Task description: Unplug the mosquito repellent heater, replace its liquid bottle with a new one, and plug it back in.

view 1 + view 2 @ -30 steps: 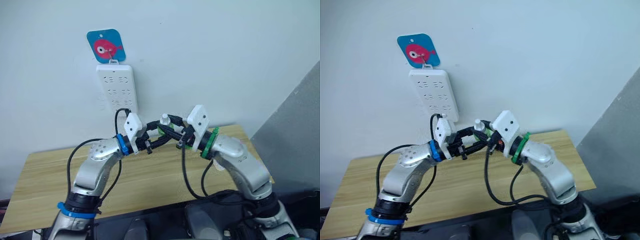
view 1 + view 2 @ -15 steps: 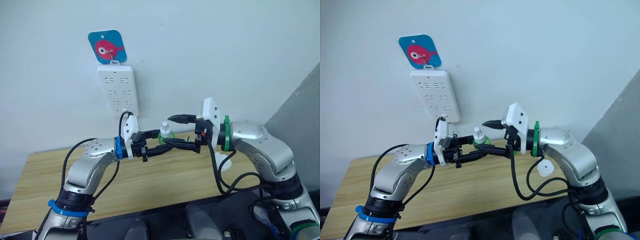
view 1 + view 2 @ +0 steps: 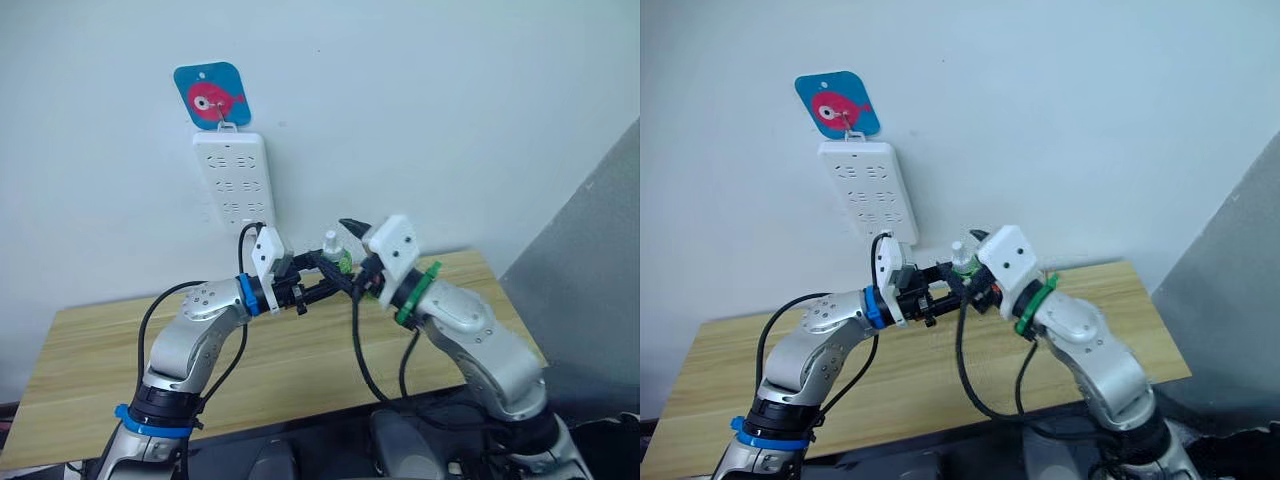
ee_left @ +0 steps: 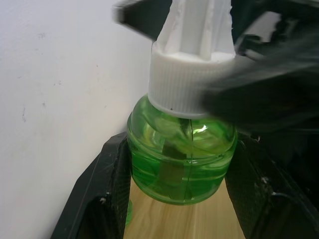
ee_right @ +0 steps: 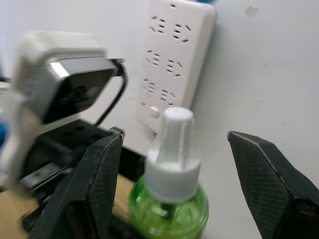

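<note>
A small green liquid bottle (image 4: 182,164) with a white ribbed cap (image 5: 172,172) is held upright above the table's back edge. My left gripper (image 3: 335,266) is shut on its green body, one finger (image 4: 107,194) on each side. From the other side my right gripper (image 5: 173,135) stands open, its fingers (image 5: 271,184) spread wide on either side of the cap and not touching it. In the head views the two grippers meet at the bottle (image 3: 962,262), just below the power strip. The mosquito repellent heater is out of view.
A white multi-socket power strip (image 3: 233,180) hangs on the wall under a blue fish tag (image 3: 212,95), with a black cable at its foot. A wooden table (image 3: 90,350) runs below both arms. A grey panel (image 3: 590,300) stands at the right.
My right arm's elbow has dropped and its wrist has turned, with the open fingers still about the bottle's cap. The left gripper keeps its hold on the bottle.
</note>
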Robot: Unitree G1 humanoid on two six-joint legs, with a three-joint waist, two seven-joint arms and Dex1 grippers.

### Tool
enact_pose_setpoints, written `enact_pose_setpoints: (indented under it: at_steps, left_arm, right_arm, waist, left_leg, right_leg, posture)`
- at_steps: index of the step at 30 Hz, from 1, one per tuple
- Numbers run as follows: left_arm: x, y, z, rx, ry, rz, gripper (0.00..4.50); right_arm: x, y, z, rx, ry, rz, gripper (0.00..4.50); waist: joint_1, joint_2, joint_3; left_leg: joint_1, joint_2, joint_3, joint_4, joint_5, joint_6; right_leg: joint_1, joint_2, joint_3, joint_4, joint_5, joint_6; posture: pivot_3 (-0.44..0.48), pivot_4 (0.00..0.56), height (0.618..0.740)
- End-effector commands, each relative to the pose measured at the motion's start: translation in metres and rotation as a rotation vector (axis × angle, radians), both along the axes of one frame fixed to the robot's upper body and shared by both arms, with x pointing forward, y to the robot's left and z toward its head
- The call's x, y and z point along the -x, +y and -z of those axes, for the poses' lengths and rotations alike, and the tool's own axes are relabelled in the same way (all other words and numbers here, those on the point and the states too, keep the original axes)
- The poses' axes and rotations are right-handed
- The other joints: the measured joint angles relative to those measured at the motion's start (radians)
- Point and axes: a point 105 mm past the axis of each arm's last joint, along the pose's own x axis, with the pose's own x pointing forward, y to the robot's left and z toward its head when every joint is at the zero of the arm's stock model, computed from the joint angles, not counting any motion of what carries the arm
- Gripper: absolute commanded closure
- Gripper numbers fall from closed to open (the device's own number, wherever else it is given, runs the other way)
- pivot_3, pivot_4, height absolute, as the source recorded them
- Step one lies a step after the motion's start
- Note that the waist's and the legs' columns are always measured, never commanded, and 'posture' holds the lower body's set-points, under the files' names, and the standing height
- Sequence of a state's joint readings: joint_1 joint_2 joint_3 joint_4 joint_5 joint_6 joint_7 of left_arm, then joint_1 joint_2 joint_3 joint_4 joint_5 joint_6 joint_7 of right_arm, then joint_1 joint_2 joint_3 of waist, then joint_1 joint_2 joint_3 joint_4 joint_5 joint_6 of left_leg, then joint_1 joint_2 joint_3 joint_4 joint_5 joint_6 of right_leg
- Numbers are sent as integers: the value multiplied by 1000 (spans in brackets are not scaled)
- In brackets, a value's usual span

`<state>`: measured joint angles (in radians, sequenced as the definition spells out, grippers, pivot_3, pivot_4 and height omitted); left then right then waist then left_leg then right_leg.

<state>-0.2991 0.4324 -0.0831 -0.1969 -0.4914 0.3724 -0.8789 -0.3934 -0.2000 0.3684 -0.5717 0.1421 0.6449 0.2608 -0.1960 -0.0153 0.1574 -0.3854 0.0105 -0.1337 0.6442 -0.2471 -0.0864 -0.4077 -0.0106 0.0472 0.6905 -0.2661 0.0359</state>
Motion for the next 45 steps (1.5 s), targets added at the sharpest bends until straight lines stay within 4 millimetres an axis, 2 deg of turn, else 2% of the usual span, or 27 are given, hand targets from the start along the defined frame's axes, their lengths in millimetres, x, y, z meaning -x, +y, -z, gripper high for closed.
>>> enact_pose_setpoints:
  at_steps: [1, 3, 8, 12, 17, 20, 21, 26, 31, 36, 40, 45]
  left_arm:
    - [3, -4, -14, 9, -57, 10, 2210]
    - [2, -3, -15, 6, -59, 6, 2210]
    - [0, 0, -16, -7, -69, 1, 2210]
    - [-2, 6, -16, -29, -75, 12, 2210]
    - [-2, 11, -17, -75, -100, 67, 2210]
    - [-5, 12, -19, -78, -119, 74, 2210]
    - [-6, 12, -20, -77, -121, 74, 2210]
    - [-6, 12, -21, -79, -143, 84, 2210]
    - [-4, 13, -18, -85, -135, 89, 2210]
    - [0, 10, -16, -78, -115, 112, 2210]
    - [1, 10, -16, -80, -111, 121, 2210]
    - [2, 10, -16, -77, -111, 126, 2210]
  right_arm:
    - [1, 4, -11, -36, -50, 6, 1171]
    - [5, 7, -10, -50, -29, -37, 1560]
    - [11, 7, -9, -40, -1, -128, 3331]
    - [13, 0, -9, -6, 30, -245, 3392]
    - [5, -17, -11, 100, 66, -377, 3392]
    - [4, -17, -13, 117, 83, -424, 3392]
    - [4, -17, -14, 115, 88, -430, 2676]
    - [2, -16, -13, 151, 71, -428, 1013]
    - [3, -18, -22, 122, 56, -431, 981]
    - [10, -10, -27, 110, 30, -455, 981]
    - [-2, -4, -31, 93, -9, -389, 981]
    - [-11, -7, -22, 146, -21, -333, 981]
  waist:
    - [1, 0, 0]
    - [0, 0, 0]
    - [0, 0, 0]
    - [1, 0, 0]
    - [0, 0, 0]
    - [-1, 0, 0]
    - [0, 0, 0]
    - [1, 0, 0]
    - [1, 0, 0]
    - [0, 0, 0]
    - [0, 0, 0]
    - [2, 0, 0]
  left_leg:
    - [0, 0, 0, 0, 0, 0]
    - [0, 0, 0, 0, 0, 0]
    - [0, 0, 0, -1, 0, 0]
    - [0, 0, 0, -1, 0, 0]
    - [1, 0, 0, -1, 0, 0]
    - [1, 0, 0, -1, 0, 0]
    - [1, 0, 0, -1, 0, 1]
    - [1, 0, 0, -1, -1, 1]
    - [1, 0, 0, -1, -1, 1]
    - [1, 0, 0, -1, -1, 1]
    - [1, 0, 0, -1, -1, 1]
    - [1, 0, 0, -1, -1, 1]
  right_leg:
    - [0, 0, 0, -1, 0, 0]
    - [1, 0, 0, -2, 0, 0]
    - [1, 0, 0, -2, 0, 0]
    - [1, 0, 0, -2, 0, 0]
    - [2, 0, -1, -2, 0, 0]
    - [2, 0, -1, -3, 0, 0]
    - [2, 0, -1, -3, 0, 0]
    - [2, 0, -1, -3, 0, 0]
    - [2, 0, -1, -3, 0, 0]
    - [2, 0, -1, -3, 0, 0]
    - [2, 0, -1, -3, 0, 0]
    - [2, 0, -1, -3, 0, 0]
  posture:
    - [-251, 105, 720]
    - [-244, 107, 720]
    - [-241, 108, 720]
    - [-238, 109, 720]
    - [-235, 110, 720]
    - [-227, 108, 720]
    - [-227, 108, 720]
    - [-223, 108, 720]
    - [-223, 108, 720]
    - [-223, 108, 720]
    - [-223, 108, 720]
    - [-223, 108, 720]
